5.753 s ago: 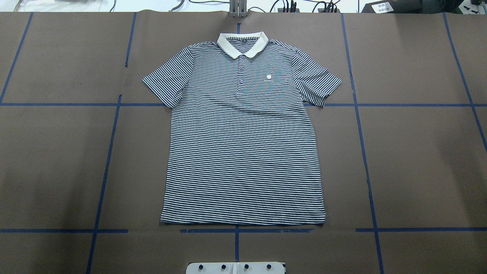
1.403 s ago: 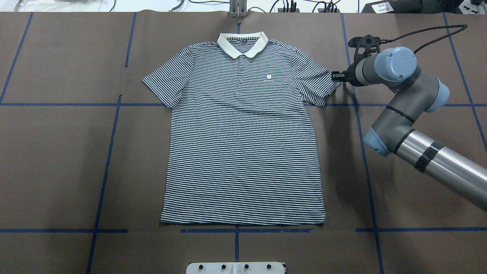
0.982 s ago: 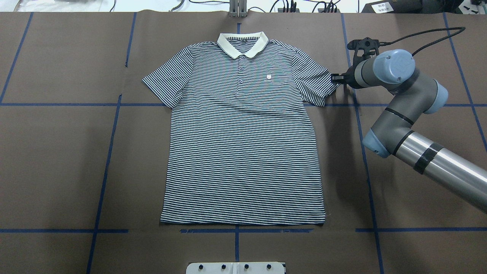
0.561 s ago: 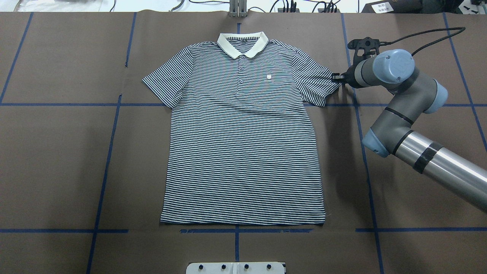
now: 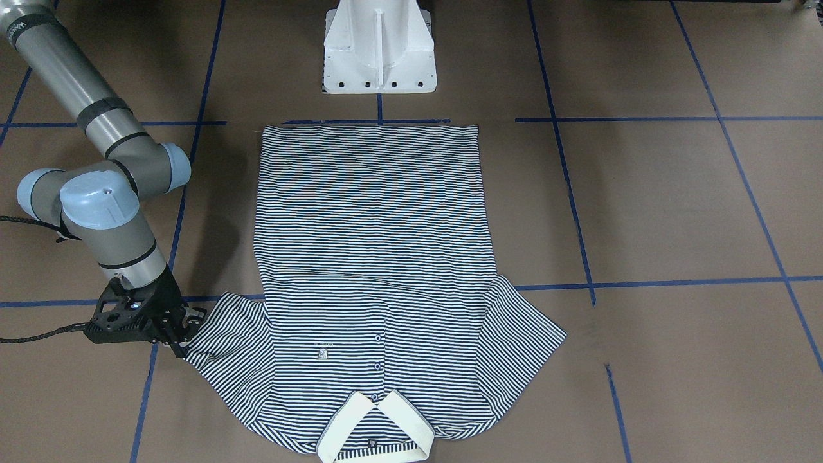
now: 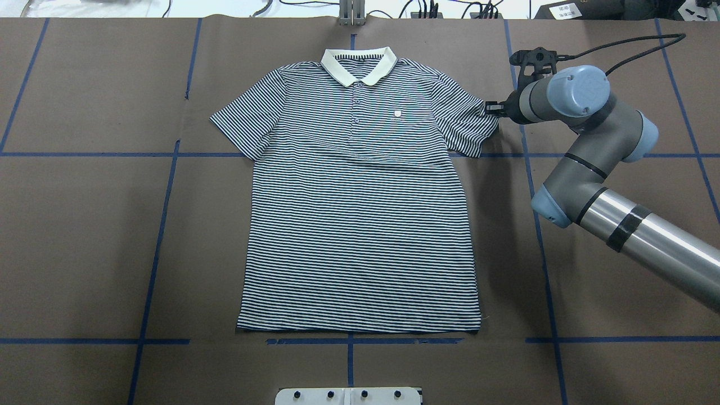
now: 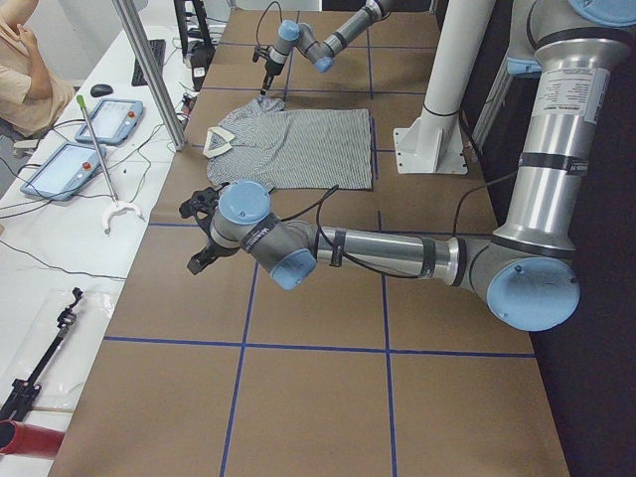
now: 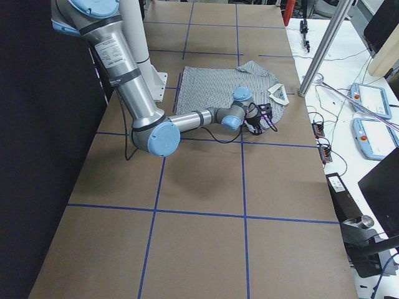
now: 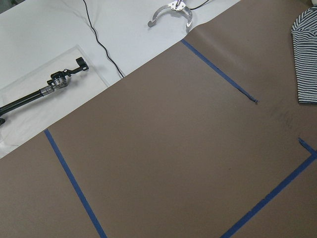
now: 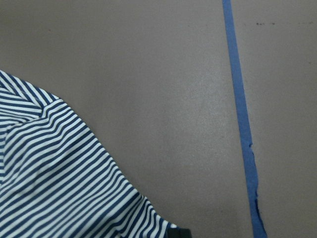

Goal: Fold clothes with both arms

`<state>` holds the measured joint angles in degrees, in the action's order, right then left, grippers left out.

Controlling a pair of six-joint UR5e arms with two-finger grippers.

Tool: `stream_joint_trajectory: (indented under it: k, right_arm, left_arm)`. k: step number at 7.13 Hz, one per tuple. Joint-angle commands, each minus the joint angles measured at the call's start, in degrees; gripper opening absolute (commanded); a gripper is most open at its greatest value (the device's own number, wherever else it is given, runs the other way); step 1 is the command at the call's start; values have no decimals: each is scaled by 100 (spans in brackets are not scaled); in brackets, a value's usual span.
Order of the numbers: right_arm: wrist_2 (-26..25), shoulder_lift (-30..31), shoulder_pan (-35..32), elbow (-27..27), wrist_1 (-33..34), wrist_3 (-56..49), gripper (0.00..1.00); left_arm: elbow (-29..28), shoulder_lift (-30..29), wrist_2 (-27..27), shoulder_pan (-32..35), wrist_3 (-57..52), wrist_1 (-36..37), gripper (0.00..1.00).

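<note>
Our right end effector [image 6: 490, 107] sits at the outer edge of one sleeve [image 6: 471, 126] of the polo shirt [image 6: 360, 225]. Its two fingers look pressed together on the sleeve's edge. The cloth there is bunched up a little, so we think it is pinching the sleeve. Our left end effector [image 7: 197, 260] is well away from the shirt, out over the bare table [image 6: 84, 236]. We only see it from the side, so we cannot tell if it is spread or pressed together.

The shirt lies flat on the table, front side up. Its collar [image 6: 359, 64] is at the far end from our base and its bottom hem [image 6: 360, 328] is at the near end. The other sleeve [image 6: 242, 126] sticks out on the left side.

We think the shirt is light and very soft. It will bend and droop wherever we lift it, and it will not break. Thin cloth can slip out of a weak pinch, and the shirt may slide on the smooth table if we drag it.

Good places to hold are the sleeve edges, the shoulders beside the collar and the bottom corners, where the sewn edges look thicker. One pinch lifts only a small bit and the rest sags. So we think two holds, one for each arm, will keep a fold straight.
</note>
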<state>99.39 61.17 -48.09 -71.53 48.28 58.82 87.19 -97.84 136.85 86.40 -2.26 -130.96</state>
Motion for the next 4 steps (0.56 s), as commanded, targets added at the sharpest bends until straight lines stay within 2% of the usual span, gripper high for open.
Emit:
stream_joint_trajectory:
  k: [1, 2, 3, 4]
  right_arm:
    - [1, -157, -7, -691, 1035, 207, 0]
    - [-77, -524, 54, -904, 1774, 617, 0]
    - [-470, -1093, 324, -837, 2355, 1074, 0]
    - [-778, -1534, 544, -758, 2605, 1705, 0]
  left_arm:
    - [0, 2, 0, 0, -2, 0, 100]
    - [0, 2, 0, 0, 7, 0, 100]
    - [0, 2, 0, 0, 7, 0, 100]
    - [-9, 2, 0, 0, 7, 0, 100]
